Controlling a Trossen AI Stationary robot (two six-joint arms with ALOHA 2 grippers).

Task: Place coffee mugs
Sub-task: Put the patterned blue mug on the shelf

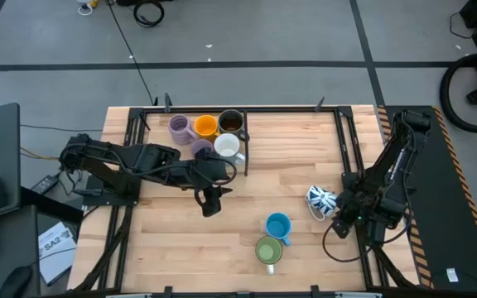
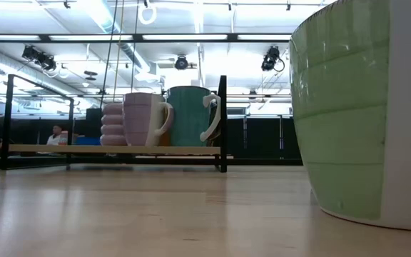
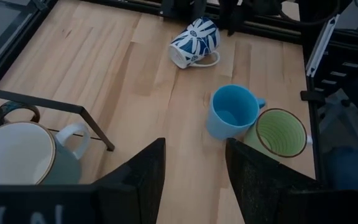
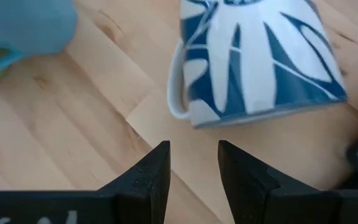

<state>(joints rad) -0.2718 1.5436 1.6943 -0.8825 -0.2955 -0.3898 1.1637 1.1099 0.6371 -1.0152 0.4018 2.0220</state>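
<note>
Blue-patterned mug point(image 1: 321, 199) is tipped on its side near the table's right edge, right gripper point(image 4: 191, 162) just beside it w/ fingers apart, nothing held. Left gripper point(image 1: 209, 201) is also apart, empty, mid-table. Next imo: close on the rim or handle, then carry it to the rack point(image 1: 243, 141).

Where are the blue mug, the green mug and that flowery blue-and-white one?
blue mug point(image 1: 278, 225), high view, its open top.
green mug point(image 1: 268, 249), high view, its inside.
blue-and-white mug point(image 3: 197, 38), left wrist view, its patterned side.

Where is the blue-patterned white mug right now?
In the high view the patterned mug lies on its side on the table's right half, just beside the right gripper, up and to the right of the blue mug.
</note>
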